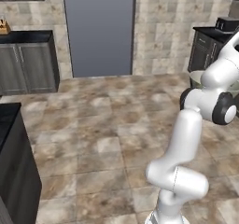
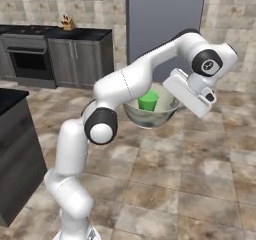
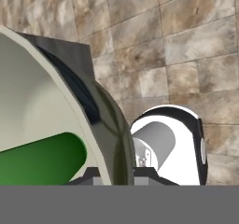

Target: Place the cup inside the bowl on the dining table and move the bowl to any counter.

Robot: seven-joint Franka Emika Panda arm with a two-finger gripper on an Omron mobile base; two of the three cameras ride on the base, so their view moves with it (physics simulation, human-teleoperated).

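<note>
The pale cream bowl (image 2: 150, 115) hangs in the air above the tiled floor, and the green cup (image 2: 148, 100) stands inside it. My gripper (image 2: 176, 102) is shut on the bowl's right rim, its hand tilted down over that edge. In the hand view the bowl's wall (image 3: 70, 92) runs between my fingertips (image 3: 88, 176), with the cup (image 3: 42, 160) lying inside to the left. From the left base view, part of the bowl (image 1: 197, 77) shows behind the arm. The black-topped dining table (image 2: 9, 100) stands at the left edge, well away from the bowl.
A counter (image 1: 25, 36) over grey cabinets stands at the back left beside a tall grey panel (image 1: 99, 29). Another counter (image 1: 212, 31) carries a dark appliance at the back right. An oven (image 2: 27, 59) is set among the cabinets. Open tiled floor (image 1: 102, 125) lies in between.
</note>
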